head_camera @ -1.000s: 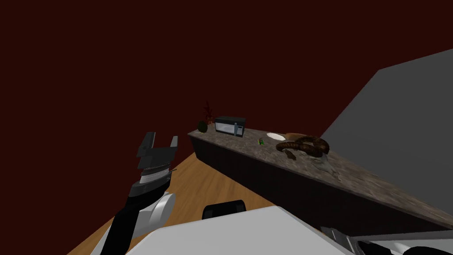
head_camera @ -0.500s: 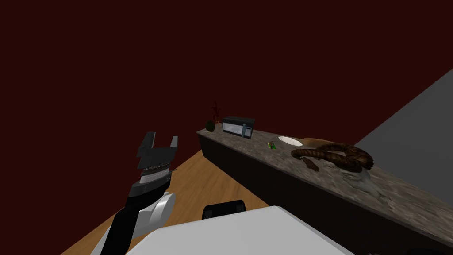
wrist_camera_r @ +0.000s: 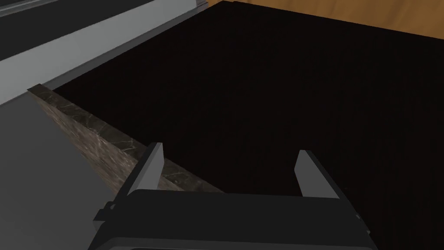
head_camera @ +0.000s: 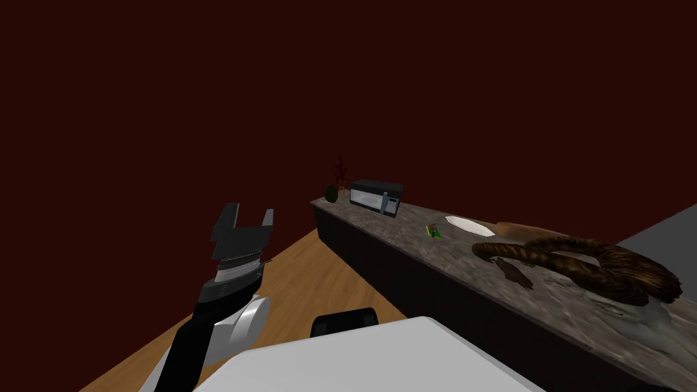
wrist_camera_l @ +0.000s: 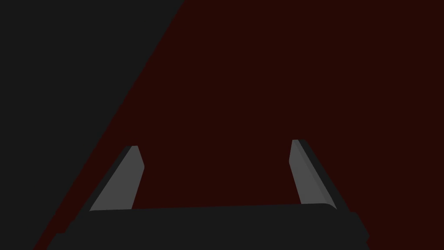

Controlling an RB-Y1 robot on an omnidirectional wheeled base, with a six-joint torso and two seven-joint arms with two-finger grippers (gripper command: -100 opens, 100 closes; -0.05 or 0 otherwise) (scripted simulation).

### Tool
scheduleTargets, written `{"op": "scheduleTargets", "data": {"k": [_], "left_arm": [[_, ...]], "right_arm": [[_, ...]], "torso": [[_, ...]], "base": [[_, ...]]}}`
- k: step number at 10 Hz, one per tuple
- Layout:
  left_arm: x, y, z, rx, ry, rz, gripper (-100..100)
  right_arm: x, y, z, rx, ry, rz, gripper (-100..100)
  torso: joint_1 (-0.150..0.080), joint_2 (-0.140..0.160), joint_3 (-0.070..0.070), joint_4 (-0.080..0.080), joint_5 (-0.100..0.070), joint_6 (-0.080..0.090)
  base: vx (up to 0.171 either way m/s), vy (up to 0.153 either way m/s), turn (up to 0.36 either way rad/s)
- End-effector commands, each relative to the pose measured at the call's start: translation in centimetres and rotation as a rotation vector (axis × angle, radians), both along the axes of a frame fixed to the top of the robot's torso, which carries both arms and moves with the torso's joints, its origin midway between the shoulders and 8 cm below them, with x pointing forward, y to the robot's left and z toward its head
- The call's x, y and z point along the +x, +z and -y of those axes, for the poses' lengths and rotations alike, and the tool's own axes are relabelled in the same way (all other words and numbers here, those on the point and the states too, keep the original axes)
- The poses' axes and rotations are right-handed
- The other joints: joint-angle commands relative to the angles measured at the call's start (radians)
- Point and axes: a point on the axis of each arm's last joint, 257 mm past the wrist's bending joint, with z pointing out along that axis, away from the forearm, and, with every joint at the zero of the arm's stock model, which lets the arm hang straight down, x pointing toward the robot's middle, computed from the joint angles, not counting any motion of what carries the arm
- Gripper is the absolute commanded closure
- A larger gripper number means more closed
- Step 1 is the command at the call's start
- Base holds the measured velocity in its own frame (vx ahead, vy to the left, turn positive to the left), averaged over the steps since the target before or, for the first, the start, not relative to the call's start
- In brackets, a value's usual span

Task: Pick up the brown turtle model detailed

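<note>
Nearer than a second ago through my own move, the turtle (head_camera: 514, 272) lies on the counter (head_camera: 412, 237) at right, just beside a horned skull (head_camera: 599, 267). Farther along are a plate (head_camera: 468, 225) and a microwave (head_camera: 376, 196). The left gripper (head_camera: 250, 212) is raised at left, fingers wide. The right gripper (wrist_camera_r: 230, 149), also wide, hangs by the counter's edge.

Horned skull (head_camera: 587, 263) crowds turtle (head_camera: 515, 273); near side open.

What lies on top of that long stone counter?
A microwave, a dark round thing and a reddish plant at the far end; then a white plate, a small green thing, a small brown figure and a brown coil. The coil covers part of a pale shape beneath it.
</note>
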Motion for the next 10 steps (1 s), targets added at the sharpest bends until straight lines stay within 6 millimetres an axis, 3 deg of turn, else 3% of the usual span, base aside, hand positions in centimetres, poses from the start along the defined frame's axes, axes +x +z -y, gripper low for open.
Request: {"op": "scheduleTargets", "data": {"k": [1,4,9,10], "left_arm": [[0.0,0.0,0.0,0.000,0.000,0.000,0],[0.0,0.0,0.0,0.000,0.000,0.000,0],[0.0,0.0,0.0,0.000,0.000,0.000,0],[0.0,0.0,0.0,0.000,0.000,0.000,0]], "right_arm": [[-1.6,2.2,2.1,-0.049,-0.012,-0.048,-100],[-2.4,4.3,4.3,-0.095,-0.043,-0.066,-100],[-1.4,4.4,4.5,-0.085,-0.077,-0.015,-100],[-1.6,4.3,4.4,-0.084,-0.077,-0.022,-100]], "torso": [[0.000,0.000,0.000,0.000,0.000,0.000],[-0.006,-0.005,-0.003,-0.001,-0.001,0.000],[-0.011,-0.003,-0.002,-0.001,-0.003,0.001],[-0.011,-0.003,-0.002,0.000,-0.002,-0.001]], "base": [[0.108,-0.046,0.399],[0.126,-0.118,0.316],[0.100,-0.192,0.202],[0.025,-0.072,0.026]]}}
